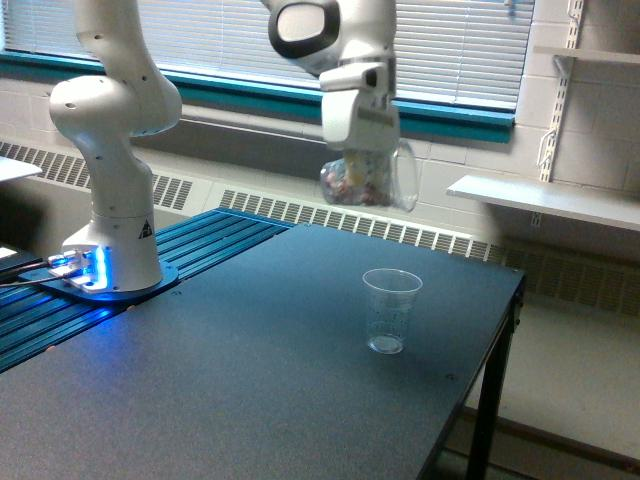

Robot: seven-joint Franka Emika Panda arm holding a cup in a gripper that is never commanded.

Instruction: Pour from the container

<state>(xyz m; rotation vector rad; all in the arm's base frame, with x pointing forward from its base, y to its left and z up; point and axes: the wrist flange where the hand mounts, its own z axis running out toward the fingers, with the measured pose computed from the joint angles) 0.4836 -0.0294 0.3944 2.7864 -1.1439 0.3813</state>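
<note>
The dark table fills the lower part of the frame, from the left edge to its corner at the right, and behind it the window with closed blinds runs along the top, with a teal sill under it. The white robot arm stands at the left of the frame on a round base that shines blue, and its upper part comes back into the picture at the top centre. There the gripper points down, and it is closed around the container, a clear cup lying on its side in the air, in the upper middle of the frame. Small reddish-brown and pale pieces are visible through its wall, gathered toward the left end. The exact position of the fingers is hidden by the cup and the white housing. Lower, right of centre, a clear measuring cup stands upright on the table, well apart from the container and below it, a little to the right
</note>
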